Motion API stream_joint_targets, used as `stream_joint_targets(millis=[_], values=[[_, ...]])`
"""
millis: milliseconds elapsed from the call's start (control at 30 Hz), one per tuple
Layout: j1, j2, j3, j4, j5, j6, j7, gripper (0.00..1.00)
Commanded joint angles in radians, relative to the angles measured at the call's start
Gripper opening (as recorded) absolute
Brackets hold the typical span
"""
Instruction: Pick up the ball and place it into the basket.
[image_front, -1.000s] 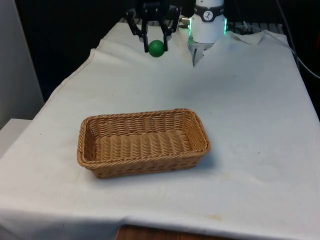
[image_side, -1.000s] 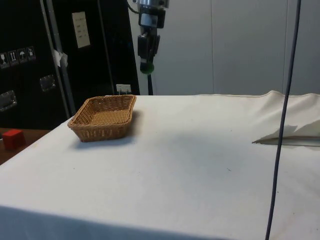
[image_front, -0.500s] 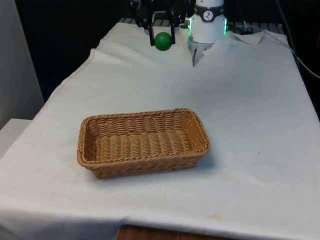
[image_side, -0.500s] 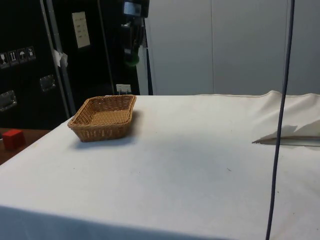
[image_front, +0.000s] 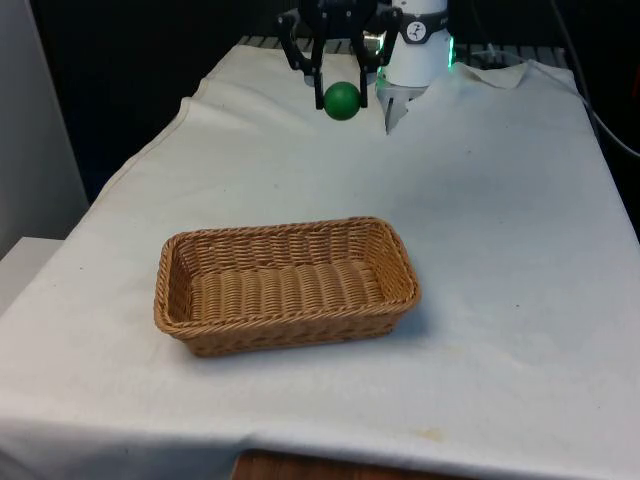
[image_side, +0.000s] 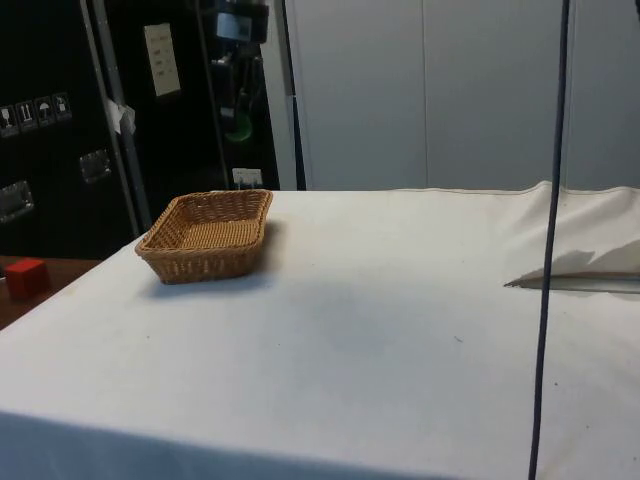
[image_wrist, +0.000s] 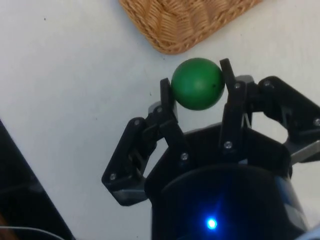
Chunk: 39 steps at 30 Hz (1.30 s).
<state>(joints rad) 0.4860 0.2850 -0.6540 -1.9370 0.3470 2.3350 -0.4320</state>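
Note:
A green ball hangs high above the table near the basket, held between the black fingers of my gripper, which is shut on it. From the side, the ball and gripper float well above the cloth, level with the basket's far end. The wrist view shows the ball pinched between both fingers, with a corner of the basket beyond it. The oblong wicker basket stands empty on the cloth nearer the front edge; its woven wall faces the side camera.
A fold of white cloth rises at the robot's base. A small red block sits off the table in the side view. A dark cable hangs down across the side view.
The gripper has carried the ball higher and toward the front view's right, moving closer to the basket in the side view. The basket has stayed put.

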Motion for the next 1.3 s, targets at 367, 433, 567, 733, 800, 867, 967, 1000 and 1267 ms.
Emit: stream_joint_targets(millis=[367,433,567,733,800,867,967,1000,1267], values=[[-0.009,0.143,0.029,0.11,0.048,-0.012,0.017,0.01],[-0.012,0.187,0.032,0.144,0.069,-0.014,0.015,0.01],[-0.02,0.242,0.033,0.186,0.096,-0.017,0.007,0.01],[-0.033,0.309,0.034,0.237,0.144,-0.019,-0.012,0.01],[-0.04,0.336,0.035,0.258,0.165,-0.02,-0.021,0.01],[-0.046,0.362,0.034,0.278,0.187,-0.02,-0.031,0.01],[-0.054,0.398,0.031,0.307,0.218,-0.023,-0.046,0.01],[-0.057,0.412,0.031,0.317,0.23,-0.023,-0.052,0.01],[-0.076,0.511,0.028,0.39,0.3,-0.022,-0.079,0.01]])
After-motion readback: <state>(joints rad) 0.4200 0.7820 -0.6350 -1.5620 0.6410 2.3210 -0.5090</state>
